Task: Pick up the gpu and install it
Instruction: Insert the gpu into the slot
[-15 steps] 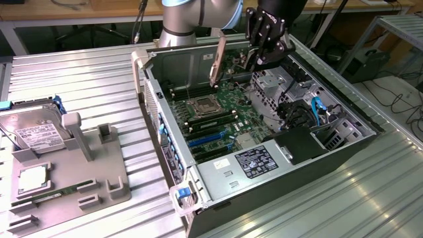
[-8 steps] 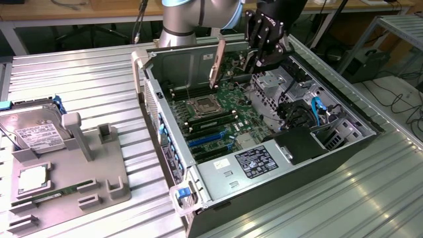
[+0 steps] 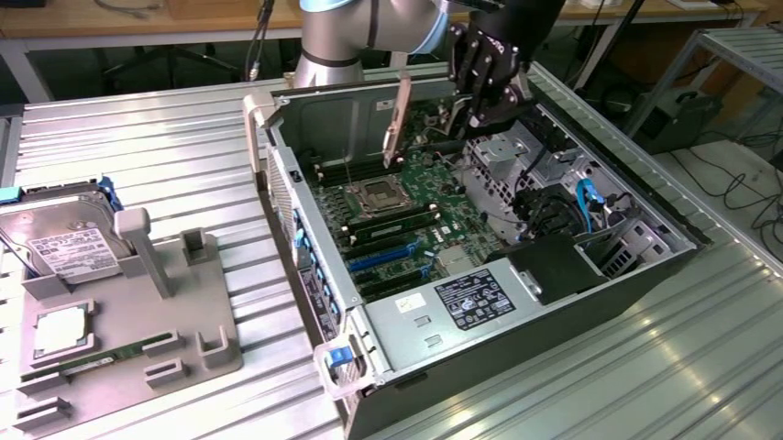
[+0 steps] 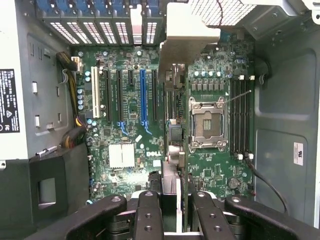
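Gpu (image 3: 394,124) hangs edge-down in the clenched gripper (image 3: 471,96), over the far end of the open case (image 3: 490,357). Held upright, likely to meet a motherboard (image 4: 125,115) slot.

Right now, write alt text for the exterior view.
The robot's hand holds the gpu edge-down above the motherboard inside an open computer case. On the exterior view's left, a grey tray holds a hard drive.

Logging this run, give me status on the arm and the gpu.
End effector shut on gpu, card held on edge above the open computer case. Not seated yet, motherboard slots below. Nothing blocking.
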You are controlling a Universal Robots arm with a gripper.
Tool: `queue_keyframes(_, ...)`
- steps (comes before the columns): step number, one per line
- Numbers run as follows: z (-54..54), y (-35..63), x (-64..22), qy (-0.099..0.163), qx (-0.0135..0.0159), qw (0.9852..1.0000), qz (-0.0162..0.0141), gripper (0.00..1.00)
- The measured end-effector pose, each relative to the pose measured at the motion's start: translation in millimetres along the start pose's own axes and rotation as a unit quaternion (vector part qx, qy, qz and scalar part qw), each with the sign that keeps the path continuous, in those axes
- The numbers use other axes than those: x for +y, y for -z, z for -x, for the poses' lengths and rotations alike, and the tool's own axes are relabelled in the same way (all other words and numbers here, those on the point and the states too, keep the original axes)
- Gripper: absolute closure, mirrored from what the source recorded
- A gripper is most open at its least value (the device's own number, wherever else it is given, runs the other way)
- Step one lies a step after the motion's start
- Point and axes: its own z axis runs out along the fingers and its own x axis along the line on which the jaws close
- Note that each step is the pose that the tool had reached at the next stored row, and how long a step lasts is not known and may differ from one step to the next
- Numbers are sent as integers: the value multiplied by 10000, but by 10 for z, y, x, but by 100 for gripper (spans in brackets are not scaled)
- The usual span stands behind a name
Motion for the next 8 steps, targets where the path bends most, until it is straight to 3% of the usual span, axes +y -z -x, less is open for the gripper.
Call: queue_keyframes(8, -8, -67, 101, 0, 0, 10000, 0, 72)
